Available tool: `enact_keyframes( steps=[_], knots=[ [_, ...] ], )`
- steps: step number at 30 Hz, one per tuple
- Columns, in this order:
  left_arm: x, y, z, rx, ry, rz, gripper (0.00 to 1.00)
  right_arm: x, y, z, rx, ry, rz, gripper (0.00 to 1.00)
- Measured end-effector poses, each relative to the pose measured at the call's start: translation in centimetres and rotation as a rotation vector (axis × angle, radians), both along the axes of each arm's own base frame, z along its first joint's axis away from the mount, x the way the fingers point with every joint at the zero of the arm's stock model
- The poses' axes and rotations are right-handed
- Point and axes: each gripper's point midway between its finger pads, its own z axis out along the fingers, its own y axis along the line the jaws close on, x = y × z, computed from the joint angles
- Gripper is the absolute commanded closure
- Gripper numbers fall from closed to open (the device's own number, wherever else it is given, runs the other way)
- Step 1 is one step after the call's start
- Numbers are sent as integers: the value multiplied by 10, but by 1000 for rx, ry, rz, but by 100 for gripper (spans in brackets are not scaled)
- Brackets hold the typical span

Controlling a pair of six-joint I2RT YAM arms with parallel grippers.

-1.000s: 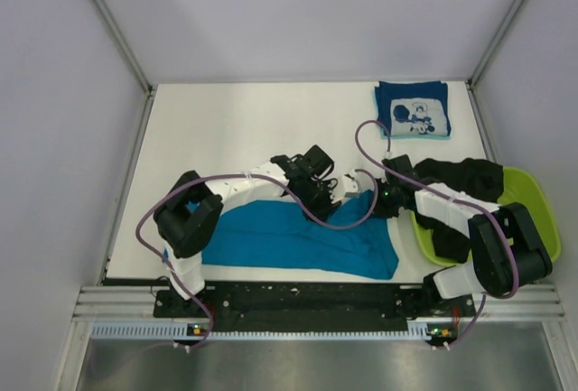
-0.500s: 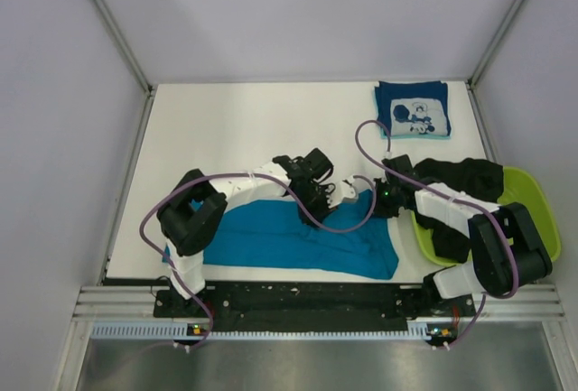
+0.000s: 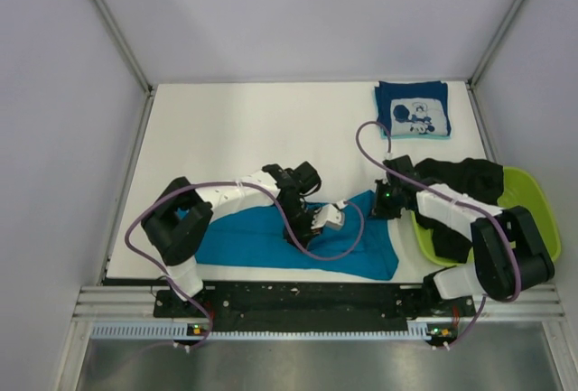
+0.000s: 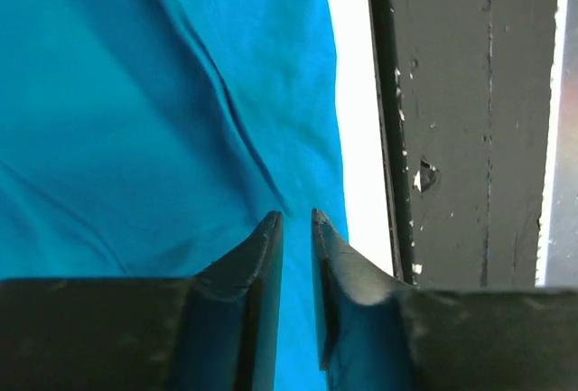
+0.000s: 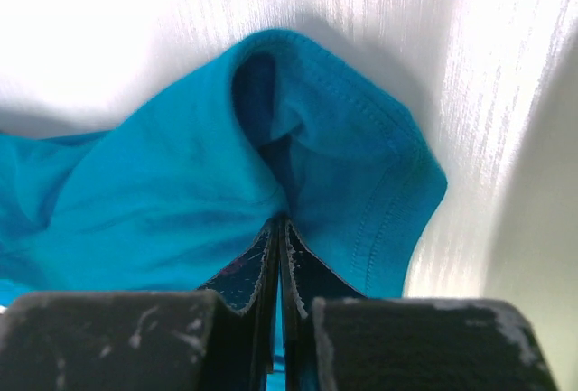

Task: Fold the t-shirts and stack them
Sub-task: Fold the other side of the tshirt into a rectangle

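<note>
The teal-blue t-shirt (image 3: 262, 242) lies spread along the table's near edge. My left gripper (image 3: 323, 219) is low over its middle. In the left wrist view the gripper (image 4: 295, 218) has its jaws almost together, with teal cloth (image 4: 135, 138) between them and a crease running up to the tips. My right gripper (image 3: 384, 201) is shut on the shirt's far right corner. The right wrist view shows the gripper (image 5: 280, 221) pinching a hemmed fold (image 5: 361, 165). The navy printed t-shirt (image 3: 413, 109) lies folded at the back right. The black t-shirt (image 3: 461, 179) drapes over the basin.
The lime-green basin (image 3: 535, 200) stands at the right edge, under my right arm. The black front rail (image 4: 470, 120) runs just past the shirt's near edge, with a thin strip of white table (image 4: 357, 120) between them. Grey walls enclose the table.
My left gripper has moved from the shirt's far edge toward the near edge, and the teal cloth has stayed about where it was. The right gripper has held its place on the corner.
</note>
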Motion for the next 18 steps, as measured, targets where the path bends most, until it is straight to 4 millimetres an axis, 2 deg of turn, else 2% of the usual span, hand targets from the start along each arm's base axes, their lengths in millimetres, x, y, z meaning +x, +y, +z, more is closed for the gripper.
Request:
enact_keyframes(
  steps=[3, 5, 8, 12, 15, 18],
  knots=[
    [-6, 5, -2, 5, 1, -48, 42, -5, -4, 3, -18, 3, 12, 100],
    [-10, 6, -2, -6, -1, -82, 37, -8, -7, 8, -30, 3, 21, 93],
    [-16, 6, 1, -14, -1, -129, 38, -8, -5, 24, -16, -31, 44, 84],
    [-14, 4, 11, -24, -29, -145, 41, -8, 7, 55, 33, -119, 105, 80],
    [1, 3, 21, -34, -61, -80, 41, -11, 15, 70, 55, -159, 135, 69],
    [41, 13, 30, -19, -138, 90, 41, -7, 10, 71, 16, -151, 110, 63]
  ],
)
